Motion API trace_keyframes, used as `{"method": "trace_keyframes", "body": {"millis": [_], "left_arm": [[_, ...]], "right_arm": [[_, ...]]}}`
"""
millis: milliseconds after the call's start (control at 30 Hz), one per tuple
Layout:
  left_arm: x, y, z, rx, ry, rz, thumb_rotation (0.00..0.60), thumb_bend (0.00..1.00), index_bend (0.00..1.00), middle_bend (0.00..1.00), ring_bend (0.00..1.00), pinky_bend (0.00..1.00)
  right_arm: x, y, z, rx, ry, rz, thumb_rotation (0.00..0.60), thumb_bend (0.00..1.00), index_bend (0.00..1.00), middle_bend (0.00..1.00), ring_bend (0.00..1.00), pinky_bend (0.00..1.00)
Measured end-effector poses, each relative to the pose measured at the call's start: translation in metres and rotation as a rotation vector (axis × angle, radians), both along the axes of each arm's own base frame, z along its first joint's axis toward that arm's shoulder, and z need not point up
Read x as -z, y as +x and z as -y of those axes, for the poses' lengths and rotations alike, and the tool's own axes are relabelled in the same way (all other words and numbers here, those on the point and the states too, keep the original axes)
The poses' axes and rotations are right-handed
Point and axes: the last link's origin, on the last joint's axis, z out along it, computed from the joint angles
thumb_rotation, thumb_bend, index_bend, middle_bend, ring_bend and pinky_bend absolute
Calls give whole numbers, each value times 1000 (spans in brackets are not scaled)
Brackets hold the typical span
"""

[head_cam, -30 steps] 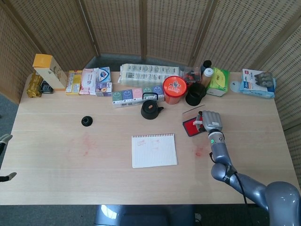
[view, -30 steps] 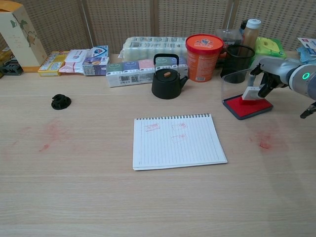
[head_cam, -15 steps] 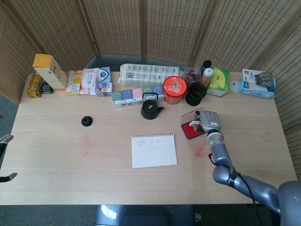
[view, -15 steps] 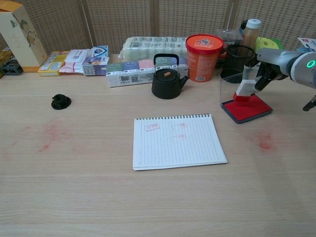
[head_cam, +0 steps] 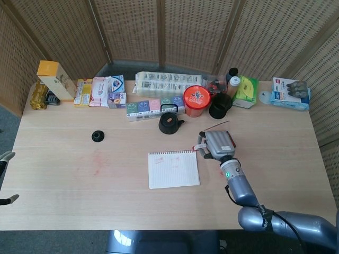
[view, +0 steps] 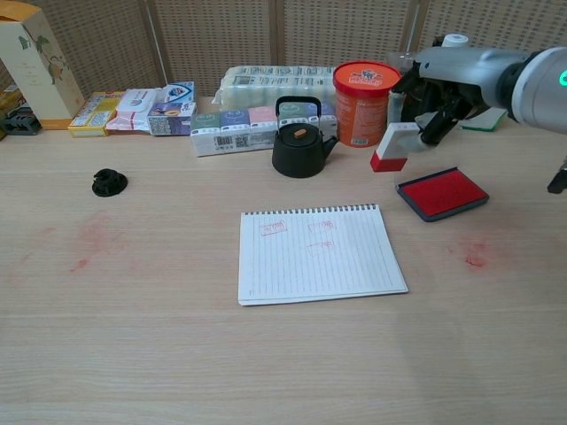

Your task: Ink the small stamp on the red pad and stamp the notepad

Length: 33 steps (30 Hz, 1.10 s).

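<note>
A pale wooden table [head_cam: 79, 201] filled both views, backed by woven rattan screens [head_cam: 132, 32] across the top of the frame. Faint red ink smudges marked the wood at left [view: 93, 235] and at lower right [view: 474, 257] of the chest view. Along the far edge ran a clutter of boxes and packs, with a black teapot [view: 299, 146], a red-lidded orange tub [view: 366, 102] and a black mesh cup [head_cam: 220, 107] near the middle.

The right hand [view: 443, 88] hung in the upper right of the chest view, above the table, fingers curled in and pinching the small stamp [view: 392, 147] at its upper end. In the head view the same hand [head_cam: 218, 144] showed just right of the notepad's top corner, with the stamp [head_cam: 200, 149] poking out on its left side.

The stamp sat clear of the table, in the air between the tub and the red ink pad [view: 442, 192]. Its long axis ran tilted, white body up and toward the hand, red face down and to the lower left of the frame. The pad lay flat at right in the chest view, its clear lid standing open behind it.

The spiral notepad [view: 317, 253] lay flat at centre, binding along its far edge, with faint red stamp marks near the top.

At the far left edge of the head view, only a sliver of the left hand [head_cam: 5, 156] showed; I could not tell how its fingers lay.
</note>
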Motion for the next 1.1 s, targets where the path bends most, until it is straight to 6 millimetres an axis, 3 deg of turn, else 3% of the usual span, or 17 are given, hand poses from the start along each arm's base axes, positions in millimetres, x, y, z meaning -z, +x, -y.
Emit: {"method": "trace_keyframes", "body": {"millis": [367, 700, 1100], "left_arm": [[0, -1, -1, -3, -3, 1, 600, 0, 0, 0, 0, 101], [-1, -2, -2, -6, -2, 5, 600, 0, 0, 0, 0, 101], [0, -3, -3, -13, -5, 7, 600, 0, 0, 0, 0, 101]], "right_arm": [[41, 33, -26, -100, 113, 21, 600, 595, 650, 994, 1000, 1000], [83, 63, -30, -156, 173, 30, 600, 596, 650, 994, 1000, 1000], [112, 78, -46, -180, 229, 16, 600, 596, 651, 994, 1000, 1000]]}}
